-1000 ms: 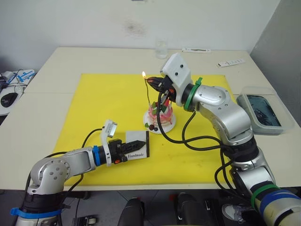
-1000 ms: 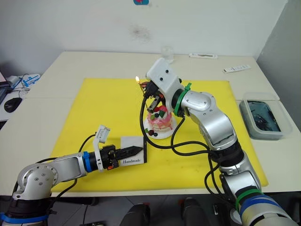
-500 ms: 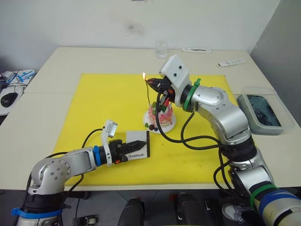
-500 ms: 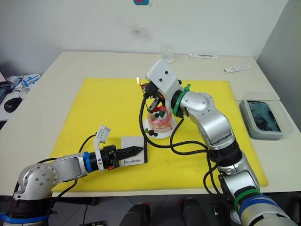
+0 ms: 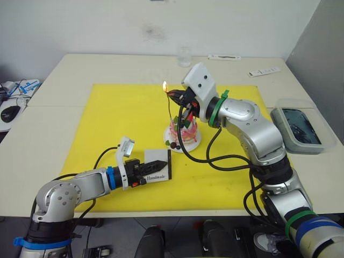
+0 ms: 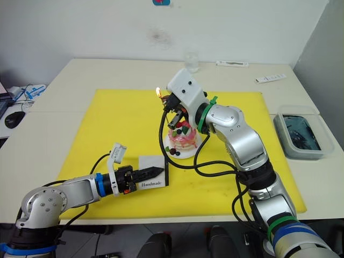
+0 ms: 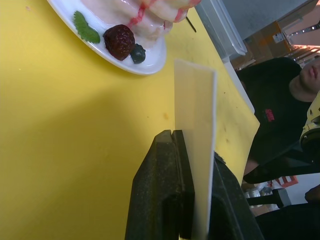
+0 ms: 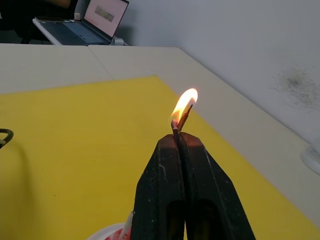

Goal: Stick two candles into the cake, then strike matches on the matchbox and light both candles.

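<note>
Now the lighting step: the right gripper (image 8: pixel 176 141) pinches a burning match (image 8: pixel 181 120) above the cake (image 5: pixel 181 130), a candle (image 5: pixel 170 107) just below its flame. The left gripper (image 5: pixel 161 162) clamps the matchbox (image 5: pixel 156 166). Next, touch flame to wick.

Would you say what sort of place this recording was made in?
Probably an office or lab set up for robot trials: pale tables against a bare white wall, a computer mouse at the side, and an open laptop on a table.
</note>
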### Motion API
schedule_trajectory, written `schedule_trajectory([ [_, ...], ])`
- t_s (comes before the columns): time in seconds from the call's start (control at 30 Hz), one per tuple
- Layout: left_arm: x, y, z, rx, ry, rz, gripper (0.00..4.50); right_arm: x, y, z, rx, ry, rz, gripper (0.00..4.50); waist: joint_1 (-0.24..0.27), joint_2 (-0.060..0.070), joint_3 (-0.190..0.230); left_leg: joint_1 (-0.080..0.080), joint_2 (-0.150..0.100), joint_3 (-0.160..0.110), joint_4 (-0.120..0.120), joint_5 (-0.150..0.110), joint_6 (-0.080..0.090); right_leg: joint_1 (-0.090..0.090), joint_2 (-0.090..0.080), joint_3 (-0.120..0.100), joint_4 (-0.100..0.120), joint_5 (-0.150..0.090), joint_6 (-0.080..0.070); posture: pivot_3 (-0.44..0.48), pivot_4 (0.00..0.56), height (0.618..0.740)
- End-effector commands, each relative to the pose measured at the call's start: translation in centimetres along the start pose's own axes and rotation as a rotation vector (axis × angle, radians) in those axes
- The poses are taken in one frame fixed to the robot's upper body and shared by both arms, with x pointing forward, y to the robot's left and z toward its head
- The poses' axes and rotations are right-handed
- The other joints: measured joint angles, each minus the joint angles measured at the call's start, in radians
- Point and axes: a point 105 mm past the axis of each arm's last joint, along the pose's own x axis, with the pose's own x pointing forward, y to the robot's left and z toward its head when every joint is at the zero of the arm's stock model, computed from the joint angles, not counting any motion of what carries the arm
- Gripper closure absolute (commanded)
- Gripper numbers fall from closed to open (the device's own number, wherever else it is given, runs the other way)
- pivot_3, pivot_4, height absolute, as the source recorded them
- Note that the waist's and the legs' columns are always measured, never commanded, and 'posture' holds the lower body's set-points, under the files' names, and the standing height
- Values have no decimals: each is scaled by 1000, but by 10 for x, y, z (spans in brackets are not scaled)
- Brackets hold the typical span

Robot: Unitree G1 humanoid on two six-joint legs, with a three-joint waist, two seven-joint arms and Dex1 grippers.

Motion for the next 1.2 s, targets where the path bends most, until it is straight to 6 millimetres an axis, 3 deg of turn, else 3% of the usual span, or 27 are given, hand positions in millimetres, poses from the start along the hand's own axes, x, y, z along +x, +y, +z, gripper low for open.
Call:
schedule_trajectory([
  [0.03,-1,-6,8,29,-28,-23,4500,-3,-3,13,-10,-47,-10,4482,0,0,0,0,0,0,0,0,0,0,0,0,0,0,0,0,150,740],
  [0.43,-2,-7,10,26,-34,-24,4500,-10,2,17,3,-61,22,4482,0,0,0,0,0,0,0,0,0,0,0,0,0,0,0,0,150,740],
  [0.77,-1,-12,11,17,-27,-63,4500,-47,7,19,39,-57,57,4482,1,0,0,-1,0,-1,0,0,0,0,0,-1,-1,-1,1,0,150,740],
  [1.0,0,-33,7,-7,16,-179,4500,-113,-23,-13,36,110,-130,4482,5,0,0,-3,-1,-1,0,0,0,0,-1,-1,-2,-3,4,0,150,740],
  [1.2,8,-39,6,-10,28,-214,4500,-194,-77,-48,-58,344,-453,4482,6,0,0,-3,-1,-1,0,0,0,0,-1,-1,-2,-3,4,0,150,740],
])
